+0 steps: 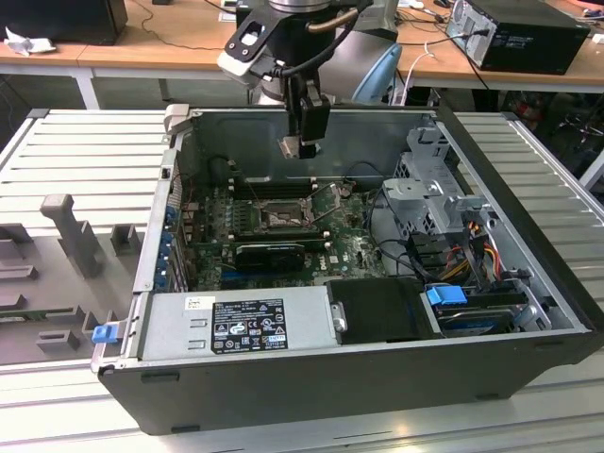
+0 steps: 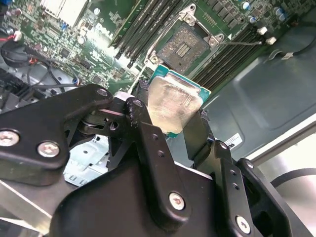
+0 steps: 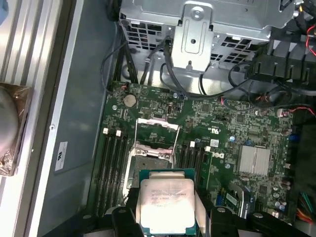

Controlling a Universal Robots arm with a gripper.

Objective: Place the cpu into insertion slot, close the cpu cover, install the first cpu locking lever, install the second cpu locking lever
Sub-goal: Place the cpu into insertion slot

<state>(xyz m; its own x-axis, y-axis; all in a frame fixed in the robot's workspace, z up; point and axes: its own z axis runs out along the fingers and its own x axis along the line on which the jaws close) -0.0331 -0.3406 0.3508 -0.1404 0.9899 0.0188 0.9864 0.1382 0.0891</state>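
My gripper (image 1: 302,142) hangs inside the open computer case, above the motherboard, shut on the cpu (image 1: 294,147) by two opposite edges. In both wrist views the silver-topped cpu (image 2: 174,106) (image 3: 167,205) sits between the black fingers (image 2: 148,136), well above the board. The insertion slot (image 3: 150,160) (image 2: 183,45) (image 1: 281,219) lies uncovered below it, a dark square with silvery edging. The cpu cover (image 3: 157,122) stands swung up at the slot's right side in the exterior view, with green board showing through its hole.
Memory slots (image 3: 114,168) flank the insertion slot on both sides. A long black card (image 1: 274,253) lies in front of it, with the power supply (image 1: 236,321) beyond that. A metal drive cage (image 1: 429,189) and cables (image 1: 396,250) fill the exterior view's right.
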